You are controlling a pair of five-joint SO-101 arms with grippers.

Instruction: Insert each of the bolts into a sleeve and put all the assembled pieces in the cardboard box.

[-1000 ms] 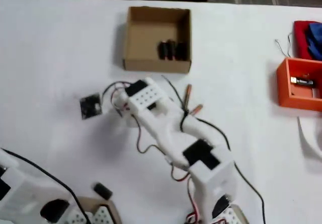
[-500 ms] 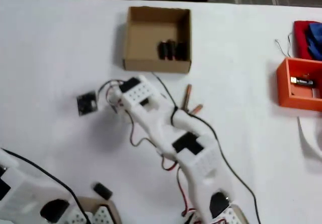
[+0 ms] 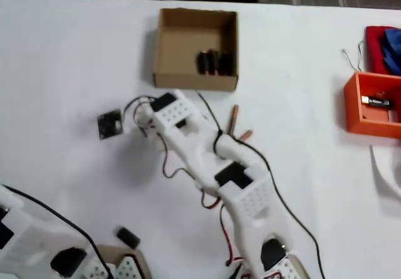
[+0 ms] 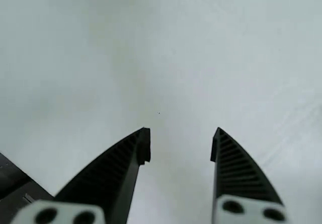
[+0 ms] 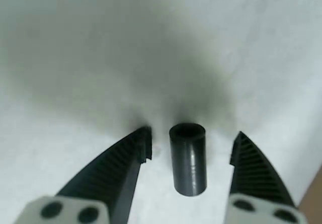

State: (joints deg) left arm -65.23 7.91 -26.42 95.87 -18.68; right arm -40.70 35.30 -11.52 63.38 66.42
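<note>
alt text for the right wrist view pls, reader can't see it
A black hollow sleeve rests on the white table inside the open right claw, with a gap on each side.

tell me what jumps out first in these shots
A white arm stretches diagonally across the middle of the table, its end just short of the cardboard box, which holds dark pieces near one wall. In the right wrist view, a black sleeve sits between the fingers of the open right pincer, touching neither.
</note>
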